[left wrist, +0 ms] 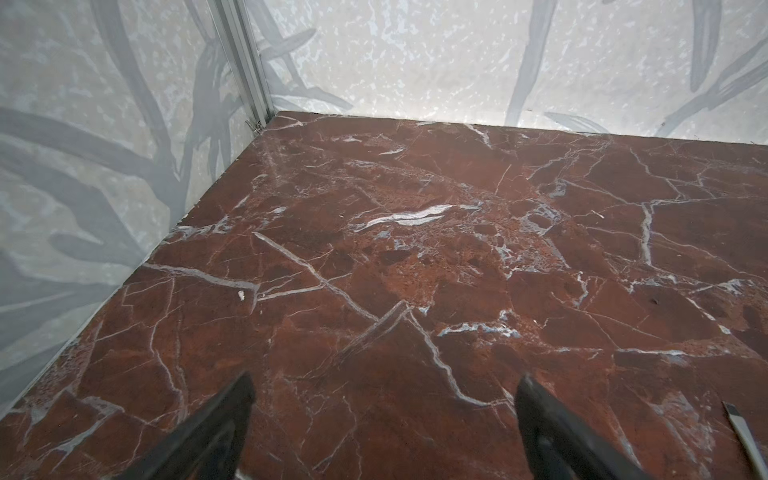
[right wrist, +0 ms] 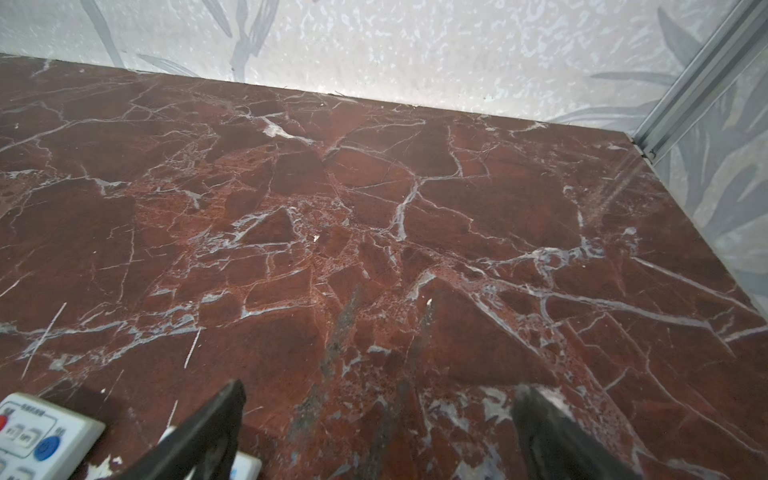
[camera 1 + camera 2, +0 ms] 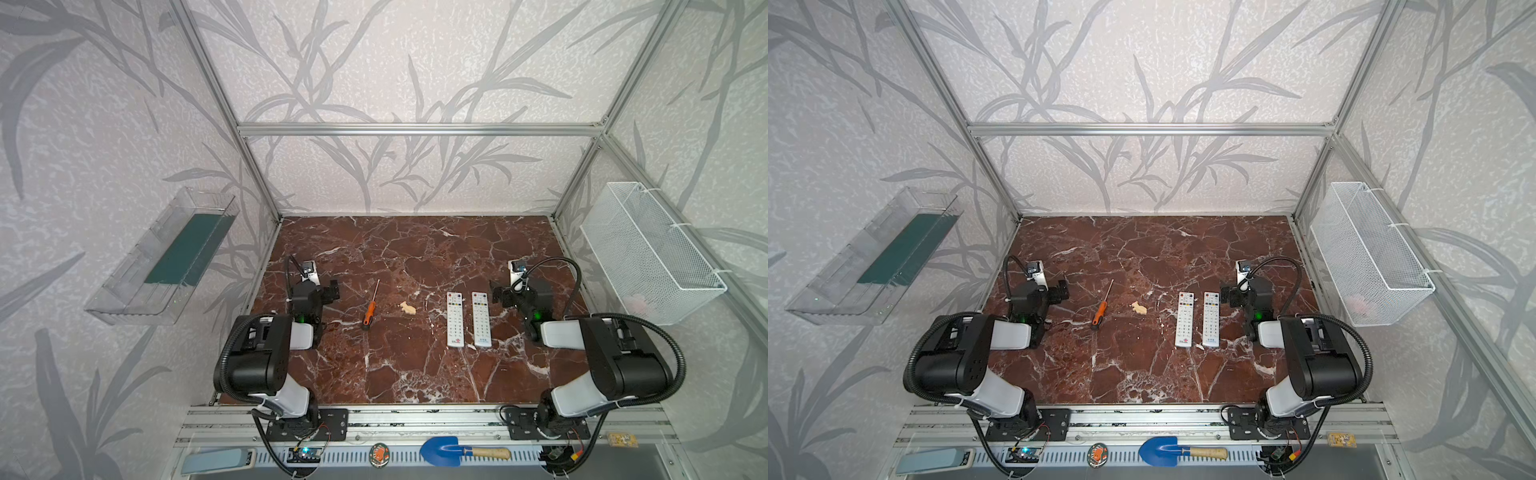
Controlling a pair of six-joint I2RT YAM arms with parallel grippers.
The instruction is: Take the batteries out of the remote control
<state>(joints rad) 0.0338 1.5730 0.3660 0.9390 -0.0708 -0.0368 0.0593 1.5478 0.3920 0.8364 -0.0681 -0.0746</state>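
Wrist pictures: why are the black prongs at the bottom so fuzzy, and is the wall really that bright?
Left wrist view: the left hand is open, its fingers soft-edged, likely too near the lens; the back wall looks washed out. Right wrist view: the right hand blurs likewise, and grey streaks of sheen cross the table.

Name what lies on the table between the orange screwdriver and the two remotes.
Only a small cream-coloured lump, apart from both; it shows in both top views.
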